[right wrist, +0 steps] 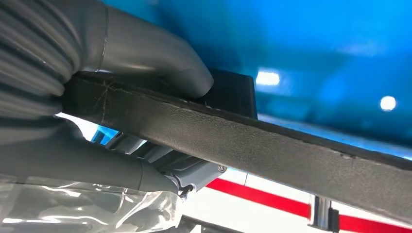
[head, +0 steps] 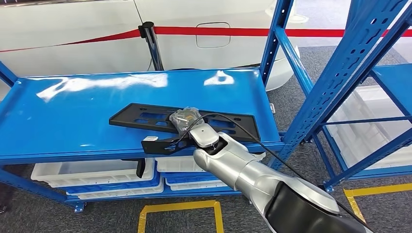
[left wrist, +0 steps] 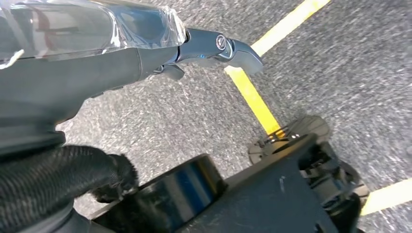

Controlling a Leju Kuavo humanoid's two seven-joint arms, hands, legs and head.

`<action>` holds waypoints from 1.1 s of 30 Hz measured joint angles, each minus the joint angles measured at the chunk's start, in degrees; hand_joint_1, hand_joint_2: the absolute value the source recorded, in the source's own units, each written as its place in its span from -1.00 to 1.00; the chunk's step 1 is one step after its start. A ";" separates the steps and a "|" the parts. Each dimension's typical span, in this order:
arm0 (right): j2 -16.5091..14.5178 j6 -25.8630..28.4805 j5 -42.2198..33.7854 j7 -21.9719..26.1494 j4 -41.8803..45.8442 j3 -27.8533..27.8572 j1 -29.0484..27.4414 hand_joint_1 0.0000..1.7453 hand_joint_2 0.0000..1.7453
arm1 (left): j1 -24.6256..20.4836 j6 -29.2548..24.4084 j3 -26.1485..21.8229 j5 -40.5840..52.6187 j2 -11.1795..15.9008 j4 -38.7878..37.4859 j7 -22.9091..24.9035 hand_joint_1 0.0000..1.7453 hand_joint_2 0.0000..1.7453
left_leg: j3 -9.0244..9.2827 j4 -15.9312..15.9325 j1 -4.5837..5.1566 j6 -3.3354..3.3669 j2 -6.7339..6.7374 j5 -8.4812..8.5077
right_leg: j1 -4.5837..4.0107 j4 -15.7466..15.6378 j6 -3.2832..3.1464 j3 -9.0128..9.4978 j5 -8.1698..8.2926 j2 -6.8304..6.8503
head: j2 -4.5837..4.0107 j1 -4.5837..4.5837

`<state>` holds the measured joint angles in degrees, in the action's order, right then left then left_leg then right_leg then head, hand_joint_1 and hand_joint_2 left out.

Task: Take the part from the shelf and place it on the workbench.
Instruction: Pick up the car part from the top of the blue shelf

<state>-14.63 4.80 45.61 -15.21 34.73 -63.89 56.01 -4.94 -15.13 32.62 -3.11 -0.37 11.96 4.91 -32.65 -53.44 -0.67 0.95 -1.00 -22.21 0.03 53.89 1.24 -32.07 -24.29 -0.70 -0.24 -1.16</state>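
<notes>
A long flat black plastic part with cut-outs lies on the blue shelf, its near end at the shelf's front edge. My right hand, wrapped in clear film, grips the middle of the part's long side; the silver arm comes in from the lower right. In the right wrist view the grey thumb presses on one face of the part's edge and the fingers close under the other. My left hand hangs over grey carpet, fingers stretched out and holding nothing.
White bins sit on the level below the shelf. A blue upright and brace stand right of my arm, with another shelf and white bin beyond. Yellow floor tape lies below. A white car stands behind.
</notes>
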 joint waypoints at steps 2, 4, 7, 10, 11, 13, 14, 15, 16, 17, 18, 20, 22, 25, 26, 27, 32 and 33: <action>0.21 1.28 0.78 0.17 0.07 0.00 -0.11 1.00 1.00 | -0.13 0.11 0.11 -0.22 0.01 0.00 -0.59 -1.00 1.00 | 0.00 0.00 0.00 0.00 0.01 0.00 | 0.00 0.00 0.00 -0.01 0.00 -0.01 | 0.00 0.00; 0.44 2.44 1.68 0.40 0.23 -0.01 -0.23 1.00 1.00 | -0.16 0.25 0.26 -0.64 0.02 0.00 -1.28 -1.00 1.00 | -0.01 0.00 0.00 0.00 0.00 0.00 | 0.00 0.00 0.00 -0.02 0.00 0.00 | 0.00 0.01; 0.92 5.10 4.36 1.08 0.96 -0.02 -0.58 1.00 1.00 | -0.14 0.43 0.43 -1.22 0.04 0.00 -2.23 -1.00 1.00 | -0.01 0.00 0.00 0.00 0.00 0.00 | 0.00 0.00 0.00 -0.04 0.00 -0.01 | 0.00 0.01; 1.40 7.63 7.75 1.24 2.20 -0.03 -1.11 1.00 1.00 | -0.16 0.51 0.49 -1.38 0.04 0.00 -2.72 -1.00 1.00 | -0.01 0.00 0.00 0.00 0.01 0.00 | 0.00 0.00 0.00 -0.04 0.00 -0.01 | 0.00 0.00; 1.59 8.28 9.04 1.24 2.78 -0.03 -1.34 1.00 1.00 | -0.16 0.53 0.54 -1.48 0.04 0.00 -2.81 -1.00 1.00 | -0.01 0.00 0.00 0.00 0.01 0.00 | 0.00 0.00 0.00 -0.04 0.00 -0.01 | 0.00 0.00; 2.01 9.47 11.70 1.24 4.06 -0.06 -1.82 1.00 1.00 | -0.15 0.57 0.64 -1.69 0.04 0.00 -2.95 -1.00 1.00 | -0.02 0.00 0.00 0.00 0.00 0.00 | 0.00 0.00 0.00 -0.04 0.00 -0.01 | 0.00 0.00; 2.23 9.98 12.96 1.24 4.71 -0.08 -2.05 1.00 1.00 | -0.14 0.60 0.69 -1.80 0.04 0.00 -3.01 -1.00 1.00 | -0.02 0.00 0.00 0.00 0.00 0.00 | 0.00 0.00 0.00 -0.05 0.00 -0.01 | 0.00 0.00; 2.44 10.36 14.07 1.24 5.31 -0.09 -2.25 1.00 1.00 | -0.13 0.63 0.75 -1.91 0.04 0.00 -3.09 -1.00 1.00 | -0.02 0.00 0.00 0.00 0.00 0.00 | 0.00 0.00 0.00 -0.05 0.00 -0.01 | 0.00 0.00; 2.67 10.63 15.23 1.24 5.98 -0.11 -2.44 1.00 1.00 | -0.11 0.75 0.80 -2.06 0.04 0.00 -3.19 -1.00 1.00 | -0.02 0.00 0.00 0.00 0.01 0.00 | 0.00 0.00 0.00 -0.05 0.00 -0.01 | 0.00 0.00; 2.92 10.79 16.29 1.25 6.68 -0.14 -2.63 1.00 1.00 | -0.09 0.90 0.85 -2.21 0.04 0.00 -3.29 -1.00 1.00 | -0.02 0.00 0.00 0.00 0.01 0.00 | 0.00 0.00 0.00 -0.05 0.00 -0.01 | 0.00 0.00; 3.25 10.84 17.30 1.27 7.55 -0.17 -2.85 1.00 1.00 | -0.08 1.08 0.89 -2.34 0.04 0.00 -3.38 -1.00 1.00 | -0.03 0.00 0.00 0.00 0.01 0.00 | 0.00 0.00 0.00 -0.05 0.00 -0.01 | 0.00 0.00; 3.95 10.76 19.11 1.52 9.48 -0.27 -3.23 1.00 1.00 | -0.07 1.41 0.97 -2.50 0.05 0.00 -3.49 -1.00 1.00 | -0.04 0.00 0.00 0.00 0.00 0.00 | 0.00 0.00 0.00 -0.06 0.00 -0.01 | 0.00 0.01; 4.47 10.57 20.45 1.81 11.06 -0.33 -3.49 1.00 1.00 | -0.07 1.57 1.02 -2.59 0.07 0.00 -3.51 -1.00 1.00 | -0.04 0.00 0.00 0.00 0.00 0.00 | 0.00 0.00 0.00 -0.06 0.00 0.00 | 0.00 0.01; 5.14 9.97 22.25 1.87 13.12 -0.38 -3.87 1.00 1.00 | -0.07 1.54 1.04 -2.86 0.10 0.00 -3.45 -1.00 1.00 | -0.08 -0.09 0.06 0.09 0.00 -0.08 | 0.07 -0.04 0.03 -0.06 0.01 0.01 | 0.00 0.00; 5.34 9.68 22.96 1.82 13.79 -0.41 -4.01 1.00 1.00 | -0.07 1.45 1.07 -2.90 0.12 0.00 -3.39 -1.00 1.00 | -0.10 -0.14 0.10 0.15 0.00 -0.13 | 0.12 -0.06 0.05 -0.06 0.01 0.01 | 0.00 0.00; 5.52 9.39 23.64 1.73 14.37 -0.44 -4.12 1.00 1.00 | -0.08 1.35 1.11 -2.90 0.14 0.00 -3.31 -1.00 1.00 | -0.12 -0.21 0.15 0.22 0.00 -0.18 | 0.18 -0.07 0.08 -0.06 0.02 0.02 | 0.00 0.00; 6.14 8.48 25.21 1.10 16.64 -0.60 -4.39 1.00 1.00 | -0.13 1.21 1.46 -2.89 0.21 0.00 -3.22 -1.00 1.00 | -0.09 -0.10 0.30 0.81 0.03 -0.13 | 0.41 -0.17 0.56 0.01 0.05 0.01 | 0.00 0.00; 6.26 8.42 25.32 1.05 17.04 -0.61 -4.42 1.00 1.00 | -0.14 1.21 1.53 -2.88 0.22 0.00 -3.22 -1.00 1.00 | 0.11 0.22 0.18 1.06 0.11 0.13 | 0.44 0.06 0.76 -0.03 -0.24 0.02 | 0.00 0.00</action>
<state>-8.37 13.22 70.93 -14.15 51.76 -64.49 51.60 -5.08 -13.92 34.15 -5.99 -0.15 11.96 1.68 -32.54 -53.22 -0.49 2.01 -0.89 -22.09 0.47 53.95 2.00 -32.10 -24.53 -0.68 -0.24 -1.16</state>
